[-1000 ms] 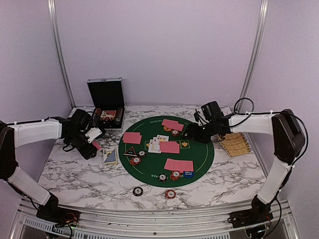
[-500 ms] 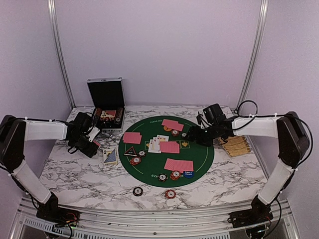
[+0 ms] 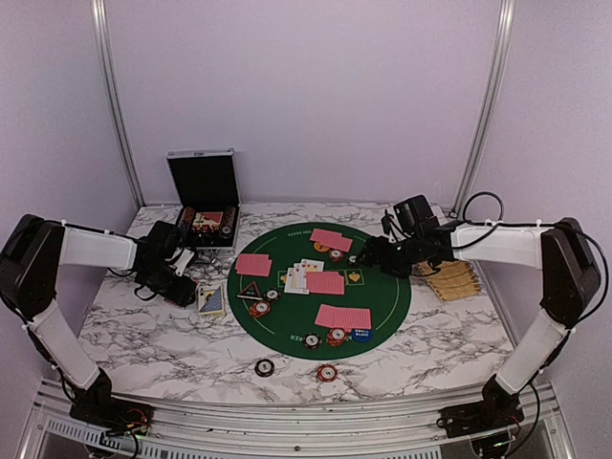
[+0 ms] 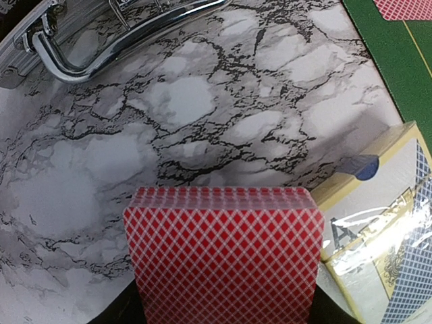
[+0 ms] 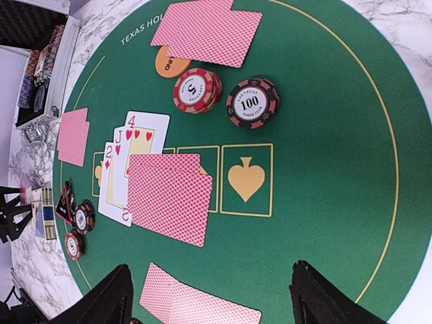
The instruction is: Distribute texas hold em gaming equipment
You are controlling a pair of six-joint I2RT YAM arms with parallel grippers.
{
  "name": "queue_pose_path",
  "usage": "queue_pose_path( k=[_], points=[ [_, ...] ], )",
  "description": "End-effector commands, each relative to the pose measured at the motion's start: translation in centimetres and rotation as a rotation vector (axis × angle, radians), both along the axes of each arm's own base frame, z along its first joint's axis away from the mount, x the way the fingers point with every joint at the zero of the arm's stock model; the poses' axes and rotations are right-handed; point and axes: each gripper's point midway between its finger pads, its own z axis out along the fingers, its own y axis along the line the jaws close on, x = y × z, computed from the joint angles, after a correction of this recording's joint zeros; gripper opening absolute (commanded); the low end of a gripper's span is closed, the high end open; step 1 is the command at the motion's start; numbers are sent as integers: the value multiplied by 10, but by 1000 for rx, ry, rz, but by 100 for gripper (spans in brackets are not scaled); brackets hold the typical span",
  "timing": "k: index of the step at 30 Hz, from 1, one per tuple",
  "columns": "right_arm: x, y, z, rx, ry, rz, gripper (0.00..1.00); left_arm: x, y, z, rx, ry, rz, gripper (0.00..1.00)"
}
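Left wrist: left claw point(image 4: 226, 316) grips red-backed deck point(image 4: 223, 250); right claw point(image 5: 212, 297) gapes above green mat point(image 5: 324, 169).

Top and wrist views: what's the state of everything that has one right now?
Case, open, lid upright.
Left tool, shut on deck.
Right tool, open, empty, over mat.
Board cards, face up, partly covered by face-down cards.

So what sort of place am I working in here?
Most likely a robot test booth staged as a poker table: plain lilac walls with aluminium posts, a marble-pattern tabletop, and a round green Texas hold'em mat laid with cards and chips.
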Motion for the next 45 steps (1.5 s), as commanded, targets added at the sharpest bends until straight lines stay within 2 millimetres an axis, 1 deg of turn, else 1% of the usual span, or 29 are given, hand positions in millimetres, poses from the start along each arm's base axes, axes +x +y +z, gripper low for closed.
queue_pose_path(
  k=[1, 2, 3, 5, 6, 7, 8, 9, 16, 21, 24, 25, 27, 28, 31, 33, 35, 36, 37, 39, 42, 45],
  points=[
    [-4, 0, 11, 2, -12, -9, 79, -5, 1, -9, -13, 23, 33, 28],
    [-3, -1, 11, -1, -12, -11, 80, -4, 2, -9, -6, 18, 37, 40],
    [-3, -1, 12, -4, -14, -12, 81, -4, 3, -9, -1, 16, 36, 57],
    [-2, -2, 14, -9, -18, -15, 86, -5, 2, -9, -6, 16, 31, 74],
    [-1, -2, 15, -9, -21, -15, 92, -6, 2, -8, -10, 15, 27, 83],
    [-1, -2, 16, -10, -22, -16, 98, -7, 2, -7, -11, 14, 28, 89],
    [-1, -2, 17, -11, -25, -16, 99, -6, 2, -5, -12, 8, 24, 95],
    [0, -3, 19, -12, -29, -18, 99, -6, 2, -3, -10, 4, 22, 98],
    [1, -5, 25, -21, -43, -26, 99, -9, 1, 5, -21, -2, 6, 99],
    [4, -9, 31, -36, -63, -42, 99, -6, 2, 19, -29, -9, -15, 99],
    [5, -15, 36, -49, -85, -56, 99, 3, 6, 36, -32, -47, -19, 99],
    [6, -20, 36, -55, -93, -66, 99, 9, 7, 47, -43, -77, -17, 99],
    [9, -29, 41, -64, -116, -88, 99, 18, 10, 63, -51, -120, -14, 99],
    [10, -35, 42, -70, -129, -102, 99, 22, 9, 71, -71, -137, -22, 99],
    [17, -63, 49, -93, -180, -179, 99, 36, 15, 88, -115, -199, -10, 99],
    [22, -95, 56, -155, -232, -292, 99, 49, 23, 98, -147, -268, 18, 99],
    [22, -132, 62, -256, -289, -422, 99, 61, 33, 110, -198, -356, 57, 99],
    [20, -148, 66, -314, -335, -469, 99, 67, 41, 116, -217, -405, 85, 99],
    [20, -161, 75, -356, -410, -511, 99, 77, 46, 127, -239, -483, 98, 99],
    [11, -187, 84, -457, -530, -591, 99, 83, 54, 130, -264, -550, 117, 99],
    [-9, -223, 90, -605, -651, -710, 99, 88, 63, 122, -271, -593, 142, 99],
    [-28, -253, 81, -692, -698, -822, 99, 91, 76, 105, -263, -622, 211, 99]
  ],
)
